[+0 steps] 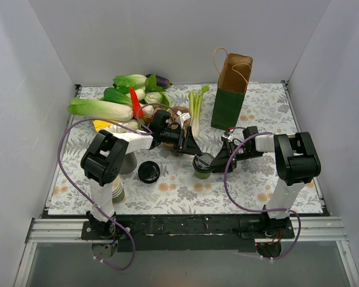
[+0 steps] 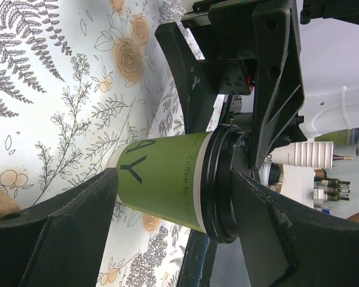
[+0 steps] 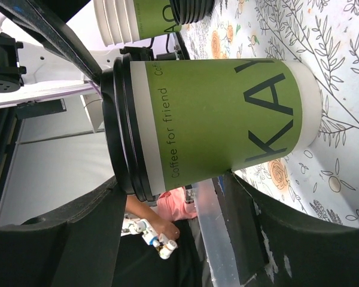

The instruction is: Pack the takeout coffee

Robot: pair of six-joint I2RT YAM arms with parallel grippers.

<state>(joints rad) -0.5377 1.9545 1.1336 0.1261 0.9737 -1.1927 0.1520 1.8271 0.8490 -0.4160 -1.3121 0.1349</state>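
takeout coffee (image 1: pixel 202 165): upright on bench (image 1: pixel 257 182), lidded, between both pincers | left pincer (image 1: pixel 190 146): spread, cup at its tips | right pincer (image 1: pixel 220 162): spread likewise | loose lid (image 1: pixel 148 171) left of left pincer | paper bag (image 1: pixel 230 89) beyond right pincer

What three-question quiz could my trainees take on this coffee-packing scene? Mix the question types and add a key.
1. True or false: the takeout coffee stands upright with a fitted lid on it.
2. The green paper bag is: A) lying flat, B) standing open, C) folded shut.
3. What flat round thing lies on the tablecloth left of the takeout coffee?
Key: 1 true; 2 B; 3 a loose black lid.
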